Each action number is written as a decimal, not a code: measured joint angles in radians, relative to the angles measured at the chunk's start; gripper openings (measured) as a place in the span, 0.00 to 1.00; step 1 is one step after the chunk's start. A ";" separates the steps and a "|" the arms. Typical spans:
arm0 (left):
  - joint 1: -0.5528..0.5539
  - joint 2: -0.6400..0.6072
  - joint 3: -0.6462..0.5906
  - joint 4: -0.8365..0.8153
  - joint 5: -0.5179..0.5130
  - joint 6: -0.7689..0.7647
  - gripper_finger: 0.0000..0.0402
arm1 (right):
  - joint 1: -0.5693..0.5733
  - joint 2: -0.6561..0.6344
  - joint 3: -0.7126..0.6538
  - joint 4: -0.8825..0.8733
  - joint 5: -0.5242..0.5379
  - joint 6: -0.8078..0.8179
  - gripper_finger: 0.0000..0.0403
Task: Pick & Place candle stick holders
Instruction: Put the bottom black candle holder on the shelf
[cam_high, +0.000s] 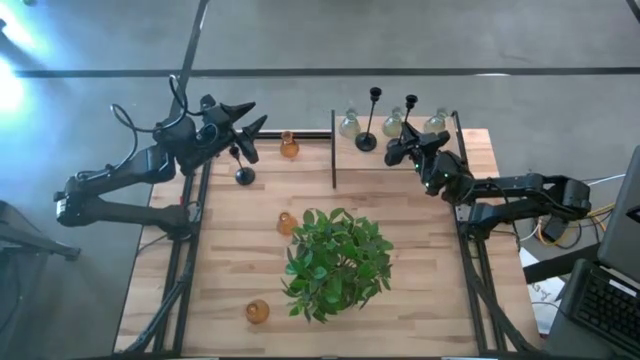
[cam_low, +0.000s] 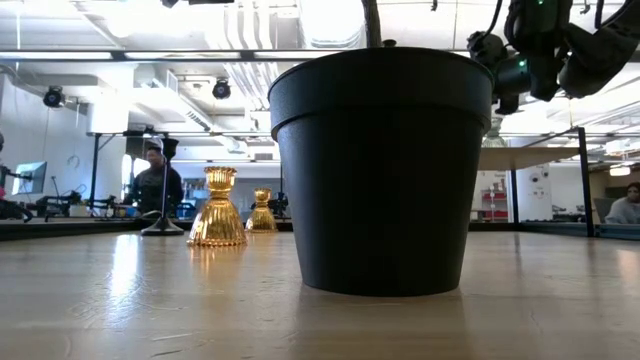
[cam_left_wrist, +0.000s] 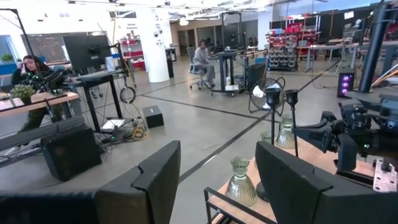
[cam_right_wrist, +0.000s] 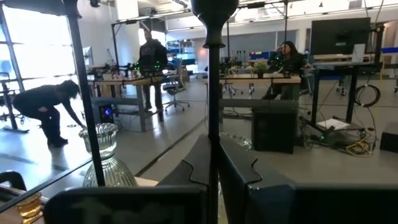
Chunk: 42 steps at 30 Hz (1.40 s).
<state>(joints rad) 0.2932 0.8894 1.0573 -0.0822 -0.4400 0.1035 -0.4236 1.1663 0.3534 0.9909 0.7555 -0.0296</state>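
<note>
- Wooden table (cam_high: 420, 300) is seen from above with the green plant (cam_high: 335, 262) as landmark; beyond it the left gripper (cam_high: 250, 125) is spread open, empty, above a black holder (cam_high: 243, 170), an amber holder (cam_high: 289, 146) alongside.
- Right gripper (cam_high: 408, 140) is clenched on a black stem (cam_high: 410, 108), among clear holders (cam_high: 349, 124) on the raised rack (cam_high: 470, 150).
- Low view: two amber holders (cam_low: 218, 208) are seen past the black pot (cam_low: 380, 170).
- Right wrist view: fingers (cam_right_wrist: 236, 168) are pinched on what seems that stem (cam_right_wrist: 212, 93).
</note>
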 joint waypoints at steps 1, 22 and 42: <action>0.000 0.000 0.000 0.000 0.000 -0.001 0.53 | -0.002 0.001 0.000 0.000 -0.001 0.000 0.02; 0.000 0.000 0.000 0.000 0.000 -0.007 0.53 | -0.023 0.028 -0.001 0.040 -0.023 -0.015 0.02; 0.000 0.000 0.000 0.000 0.000 -0.011 0.53 | -0.036 0.027 -0.001 0.060 -0.085 -0.030 0.02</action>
<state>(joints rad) 0.2932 0.8894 1.0573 -0.0826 -0.4399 0.0929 -0.4591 1.1934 0.3523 1.0504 0.6701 -0.0593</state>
